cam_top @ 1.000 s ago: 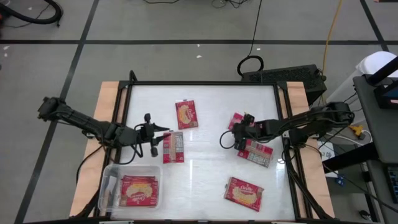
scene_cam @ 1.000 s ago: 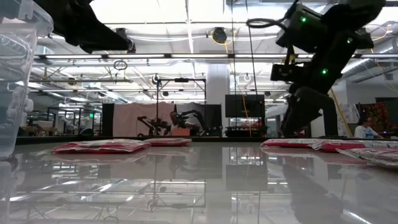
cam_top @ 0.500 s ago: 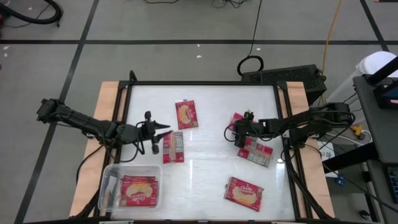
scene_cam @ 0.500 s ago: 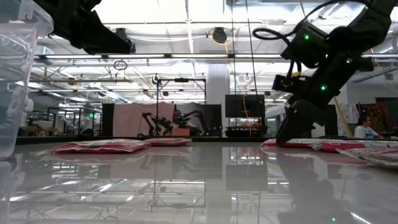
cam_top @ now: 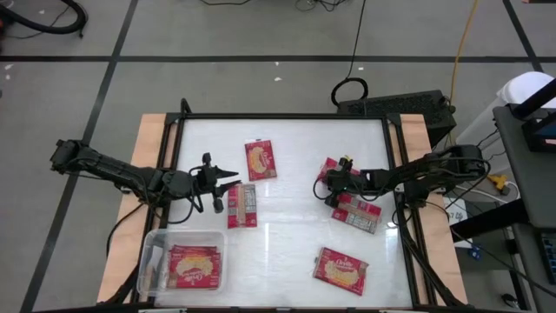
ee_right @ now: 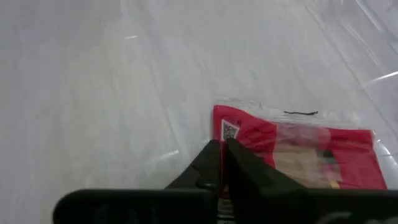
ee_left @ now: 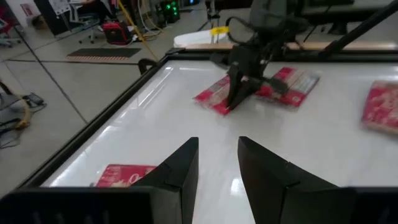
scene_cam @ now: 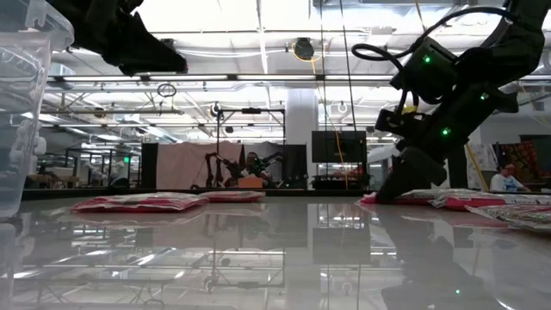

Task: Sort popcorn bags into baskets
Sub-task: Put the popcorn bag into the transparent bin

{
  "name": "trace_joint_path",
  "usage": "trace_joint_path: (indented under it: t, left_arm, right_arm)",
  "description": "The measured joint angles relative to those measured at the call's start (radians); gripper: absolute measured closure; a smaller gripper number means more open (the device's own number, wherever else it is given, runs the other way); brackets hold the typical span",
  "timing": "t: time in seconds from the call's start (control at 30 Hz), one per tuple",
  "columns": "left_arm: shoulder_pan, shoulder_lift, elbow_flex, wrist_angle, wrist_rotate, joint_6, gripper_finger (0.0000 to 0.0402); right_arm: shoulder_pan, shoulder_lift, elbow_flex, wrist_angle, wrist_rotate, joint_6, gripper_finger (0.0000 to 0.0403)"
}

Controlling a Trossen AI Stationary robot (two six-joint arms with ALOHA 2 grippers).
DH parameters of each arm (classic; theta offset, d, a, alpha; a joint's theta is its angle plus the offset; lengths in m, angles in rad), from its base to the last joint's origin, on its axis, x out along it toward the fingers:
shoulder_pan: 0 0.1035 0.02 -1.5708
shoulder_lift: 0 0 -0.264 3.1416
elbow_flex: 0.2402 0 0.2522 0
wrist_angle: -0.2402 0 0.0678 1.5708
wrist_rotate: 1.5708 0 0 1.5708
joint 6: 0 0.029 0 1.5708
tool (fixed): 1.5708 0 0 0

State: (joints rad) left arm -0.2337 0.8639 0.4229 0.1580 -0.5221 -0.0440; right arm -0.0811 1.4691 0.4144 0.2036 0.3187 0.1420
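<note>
Red popcorn bags lie flat on the white table: one at the far middle, one with its printed back up, one near the front, and two overlapping at the right. My right gripper is down at table level, shut on the edge of the right pair's red bag. My left gripper hovers open, left of the back-up bag, with nothing between its fingers. The clear basket at the front left holds red bags. My right gripper pinches the red bag's edge next to the corner with the printed code between its two shut fingers. The fingers slant down from the table's right side, tips at the tabletop. The bag lies flat on the table.
The table has a raised dark frame and wooden side strips. The basket's clear wall stands close at the low view's left. Bare white surface lies in the table's middle.
My right gripper has come down from just above the table onto the red bag's edge, tipping flatter, and has shut on it. The bag lies where it was.
</note>
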Motion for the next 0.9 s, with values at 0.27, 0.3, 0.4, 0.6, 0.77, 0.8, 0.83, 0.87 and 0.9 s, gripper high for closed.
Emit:
trace_joint_path:
  t: [0.27,0.3,0.4,0.6,0.77,0.8,0.83,0.87,0.9]
  left_arm:
    - [-0.001,0.042,0.0,0.132,0.07,-0.001,0.0284]
    - [-0.002,0.062,0.0,0.165,0.08,0.008,0.0284]
    - [-0.002,0.145,0.0,0.276,0.086,0.037,0.0284]
    - [0.014,0.337,0.025,0.424,0.086,0.067,0.0284]
    - [0.034,0.432,0.076,0.427,0.087,0.064,0.0284]
    - [0.038,0.444,0.084,0.428,0.087,0.064,0.0284]
    - [0.043,0.455,0.092,0.428,0.087,0.064,0.0284]
    - [0.048,0.46,0.098,0.427,0.087,0.063,0.0284]
    - [0.052,0.461,0.1,0.42,0.087,0.064,0.0284]
  right_arm:
    - [0.017,-0.004,-0.005,0.229,-0.058,0.004,0.0401]
    - [0.017,-0.005,-0.005,0.257,-0.066,0.004,0.0401]
    - [0.019,-0.005,-0.004,0.31,-0.071,0.009,0.0402]
    - [0.019,-0.006,-0.002,0.343,-0.113,0.019,0.0402]
    - [0.02,-0.083,0.027,0.157,-0.11,0.094,0.0391]
    - [0.024,-0.109,0.037,0.075,-0.107,0.106,0.0386]
    - [0.03,-0.132,0.049,-0.015,-0.094,0.119,0.0381]
    - [0.036,-0.151,0.065,-0.095,-0.068,0.138,0.0374]
    - [0.043,-0.173,0.077,-0.174,-0.04,0.165,0.0367]
